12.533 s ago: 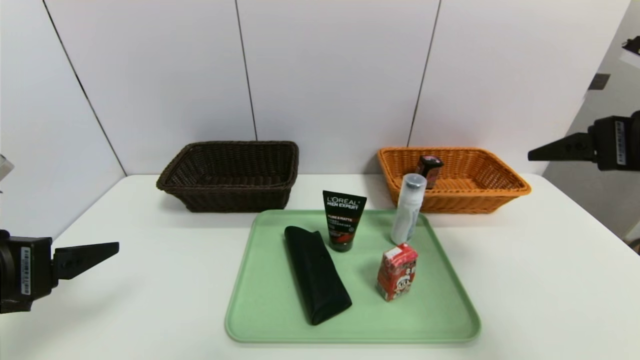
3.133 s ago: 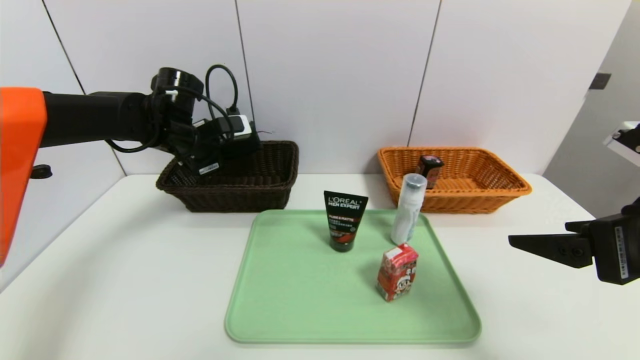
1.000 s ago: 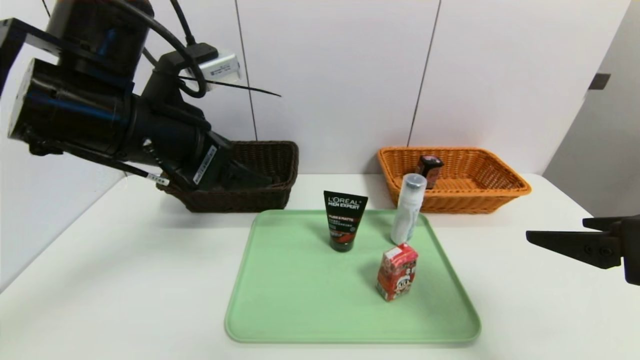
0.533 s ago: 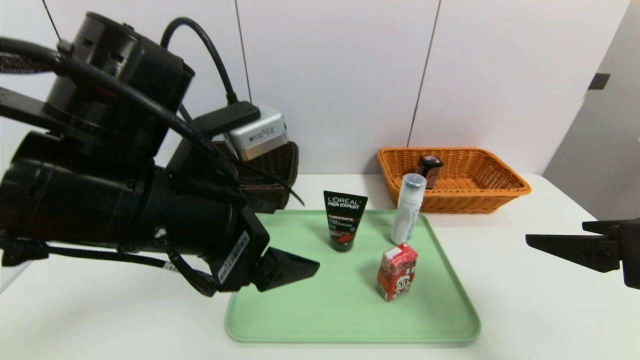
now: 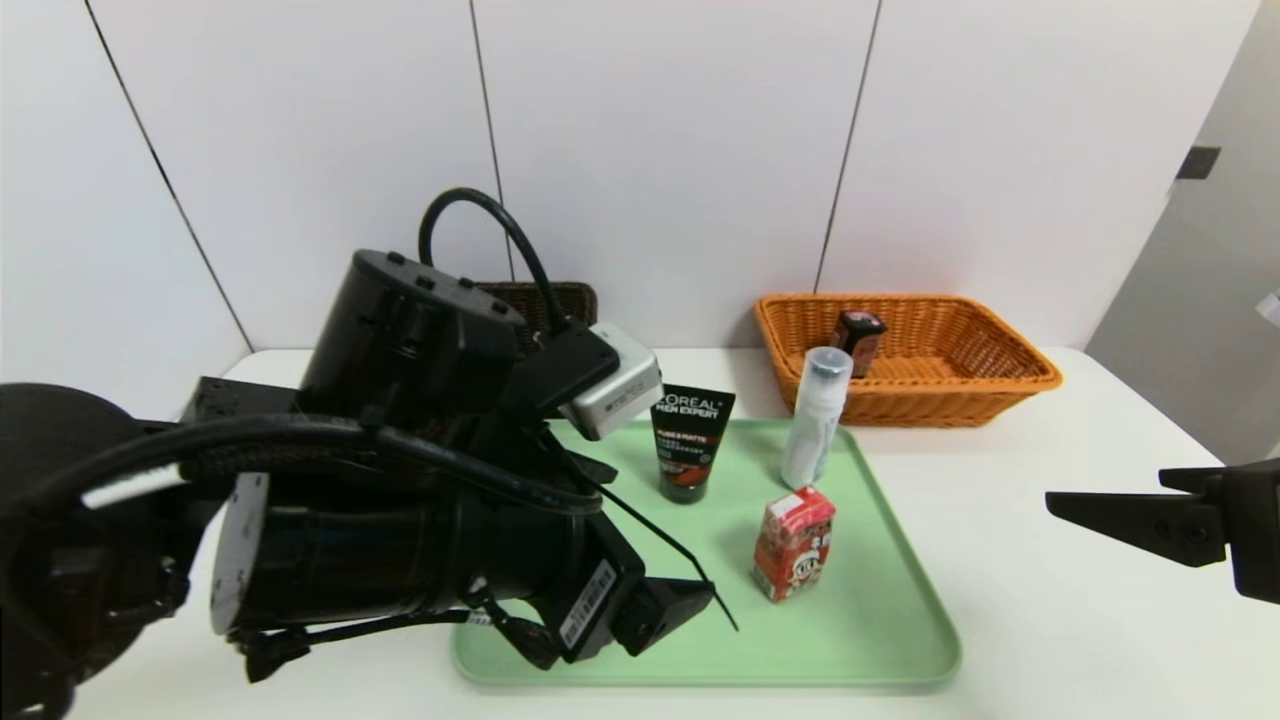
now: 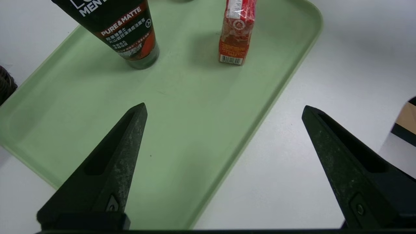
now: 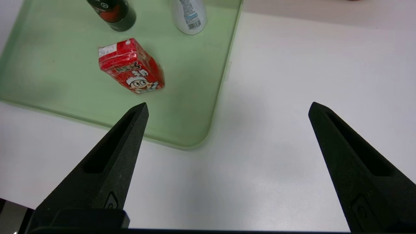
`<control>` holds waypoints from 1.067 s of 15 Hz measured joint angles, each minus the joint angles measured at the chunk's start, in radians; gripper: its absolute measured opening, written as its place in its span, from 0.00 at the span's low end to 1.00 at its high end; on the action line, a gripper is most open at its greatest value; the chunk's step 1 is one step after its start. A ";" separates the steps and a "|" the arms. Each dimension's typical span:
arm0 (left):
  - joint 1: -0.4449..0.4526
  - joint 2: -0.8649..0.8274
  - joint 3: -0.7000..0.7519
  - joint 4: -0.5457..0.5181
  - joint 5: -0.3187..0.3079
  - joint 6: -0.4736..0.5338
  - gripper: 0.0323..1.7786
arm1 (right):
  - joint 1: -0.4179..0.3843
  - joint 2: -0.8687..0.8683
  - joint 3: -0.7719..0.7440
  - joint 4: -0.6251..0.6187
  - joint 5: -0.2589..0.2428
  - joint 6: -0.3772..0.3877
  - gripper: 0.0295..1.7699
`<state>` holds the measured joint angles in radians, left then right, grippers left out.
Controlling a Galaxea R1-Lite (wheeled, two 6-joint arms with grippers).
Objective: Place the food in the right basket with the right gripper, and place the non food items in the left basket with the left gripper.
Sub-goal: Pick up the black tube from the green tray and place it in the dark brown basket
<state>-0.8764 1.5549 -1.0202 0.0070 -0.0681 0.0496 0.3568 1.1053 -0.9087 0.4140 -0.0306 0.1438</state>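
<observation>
Reach with the left gripper (image 6: 224, 109) low over the green plastic tray (image 5: 870, 640), jaws spread wide with nothing between them. Keep the right gripper (image 7: 229, 109) beside the tray above the white table (image 5: 1010, 620), likewise wide apart and without a load.

Find standing on the tray the black L'Oreal tube with red base (image 5: 688, 440), the slim white bottle with grey cap (image 5: 815, 430) and the red cartoon drink carton (image 5: 795, 545). Count the dark boxy pack (image 5: 858, 335) as sorted, inside the orange wicker basket (image 5: 940, 385). Cannot tell the contents of the dark brown wicker basket (image 5: 580, 300), mostly hidden behind the left arm.

Probably aim for the tube next, as the nearest non-food item. Beware of toppling it by bumping its broad, top-heavy upper end with one jaw, or of squeezing too high and letting the soft body slip. Watch also for brushing the carton, close by, by coming in too far across. Expect trouble at the bottle: tall and narrow, easily tipped against the orange basket by a sideways nudge. Avoid a clash over the tray by not sending both arms in together.
</observation>
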 joint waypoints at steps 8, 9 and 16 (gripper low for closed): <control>-0.004 0.222 0.071 -0.389 0.130 -0.039 0.95 | -0.016 0.007 0.012 0.000 0.000 -0.001 0.96; -0.004 0.243 0.072 -0.421 0.155 -0.049 0.95 | -0.020 0.007 0.012 0.000 0.000 -0.001 0.96; 0.041 0.316 0.070 -0.466 0.201 -0.057 0.95 | -0.026 0.008 0.013 0.001 0.000 -0.001 0.96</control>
<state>-0.8355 1.8713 -0.9500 -0.4589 0.1326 -0.0072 0.3309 1.1136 -0.8957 0.4151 -0.0306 0.1432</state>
